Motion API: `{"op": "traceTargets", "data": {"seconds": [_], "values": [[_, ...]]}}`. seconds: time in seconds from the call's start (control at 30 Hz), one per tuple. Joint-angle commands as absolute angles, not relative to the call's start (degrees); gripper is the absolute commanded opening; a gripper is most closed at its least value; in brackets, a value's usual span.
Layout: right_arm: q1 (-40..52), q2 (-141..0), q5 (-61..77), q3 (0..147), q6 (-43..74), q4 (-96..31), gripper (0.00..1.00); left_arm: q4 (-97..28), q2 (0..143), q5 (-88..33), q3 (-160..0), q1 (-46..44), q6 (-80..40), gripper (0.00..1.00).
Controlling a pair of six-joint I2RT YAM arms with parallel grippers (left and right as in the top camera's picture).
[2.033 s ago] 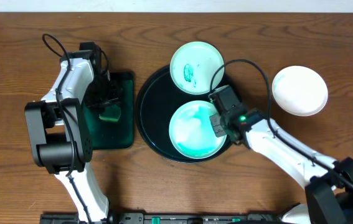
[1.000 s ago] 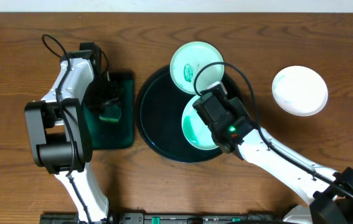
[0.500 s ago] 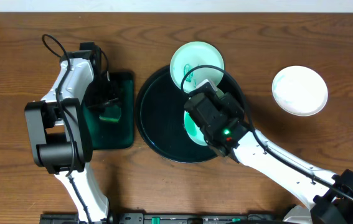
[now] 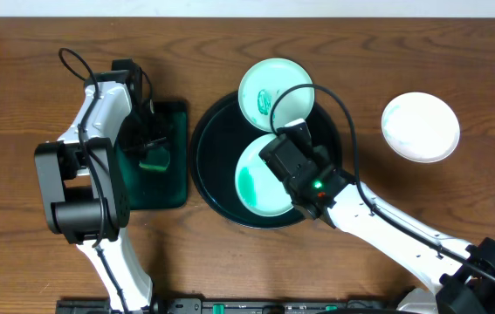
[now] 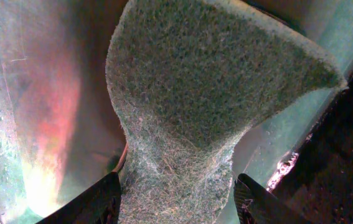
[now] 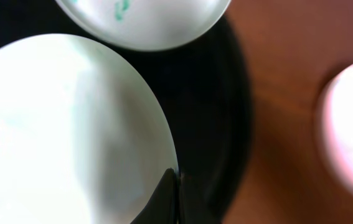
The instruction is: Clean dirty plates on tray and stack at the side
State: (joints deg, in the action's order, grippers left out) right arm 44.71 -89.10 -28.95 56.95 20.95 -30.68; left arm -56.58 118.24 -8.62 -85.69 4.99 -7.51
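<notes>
The round black tray (image 4: 208,166) holds a pale plate with a teal smear (image 4: 256,183). My right gripper (image 4: 282,161) hangs over that plate's right side, and in the right wrist view (image 6: 175,186) it is shut on the rim of the plate (image 6: 64,124). A second smeared plate (image 4: 269,87) rests on the tray's far rim. A clean white plate (image 4: 420,127) lies on the table at the right. My left gripper (image 5: 176,202) is over the green tray, shut on a green sponge (image 5: 195,106) that looks pinched at its waist.
The rectangular dark green tray (image 4: 173,187) sits left of the black tray, wet inside, with the left arm (image 4: 99,113) along its left side. Bare wooden table (image 4: 20,96) surrounds everything. The right arm (image 4: 387,222) stretches in from the lower right.
The right gripper has shifted left over the black tray with the smeared plate in it. More of that plate shows now than half a second ago. The left arm has not moved.
</notes>
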Motion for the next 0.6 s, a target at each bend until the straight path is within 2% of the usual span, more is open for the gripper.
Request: {"op": "traceTargets", "data": {"seconds": [0.0, 0.27, 0.57], "values": [[44.03, -88.07, -19.38, 57.98, 35.86, -31.03, 0.01, -56.97, 117.67, -8.32, -85.45, 5.02, -7.81, 0.59], [41.25, -88.07, -17.78, 57.98, 38.09, -31.27, 0.01, -57.17, 117.67, -8.32, -85.45, 5.02, -7.81, 0.59], [40.71, -88.05, -30.52, 59.83, 18.7, -31.4, 0.01, -57.17, 117.67, -8.32, -85.45, 5.02, -7.81, 0.59]]}}
